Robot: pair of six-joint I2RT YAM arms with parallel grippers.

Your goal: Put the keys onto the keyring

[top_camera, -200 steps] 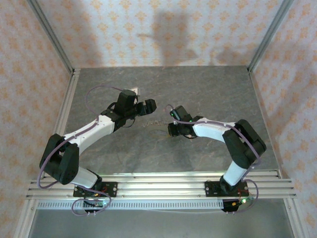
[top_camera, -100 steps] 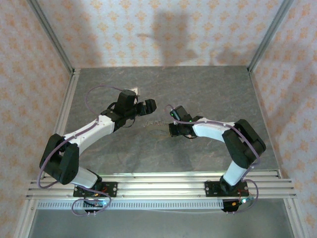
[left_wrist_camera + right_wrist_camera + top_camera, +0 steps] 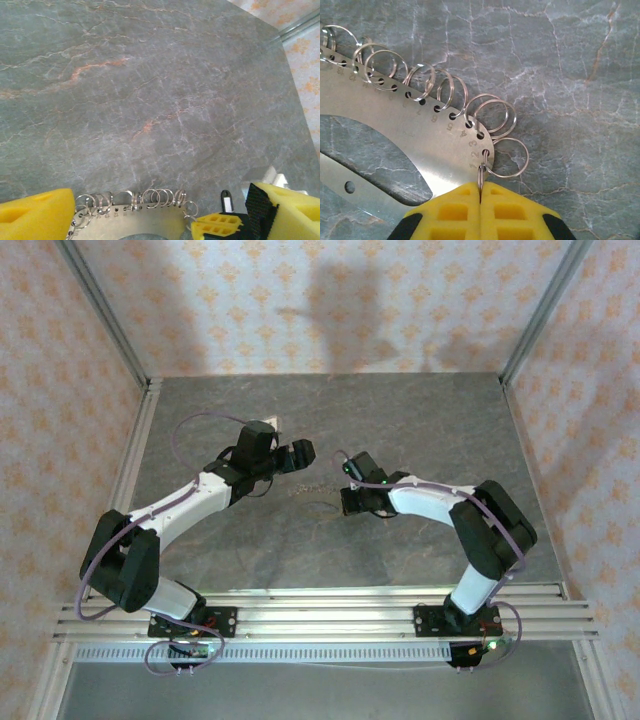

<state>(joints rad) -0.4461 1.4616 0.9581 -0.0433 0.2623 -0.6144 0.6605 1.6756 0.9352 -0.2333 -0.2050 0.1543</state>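
My R gripper (image 3: 481, 186) pinched shut on keyring's (image 3: 420, 135) end ring (image 3: 481, 172), L gripper (image 3: 150, 220) wide open, empty: I'd hold steady, fetch key (image 3: 226, 201) beside keyring.

place: robot lab cell | evid: alu frame rails (image 3: 320, 605), papered walls (image 3: 300, 300)

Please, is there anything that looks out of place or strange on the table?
Nothing looks broken or spilled. One thing stands out: the end ring on the metal plate stands on its edge, pinched in the shut right claw, while the other rings lie flat or lean.
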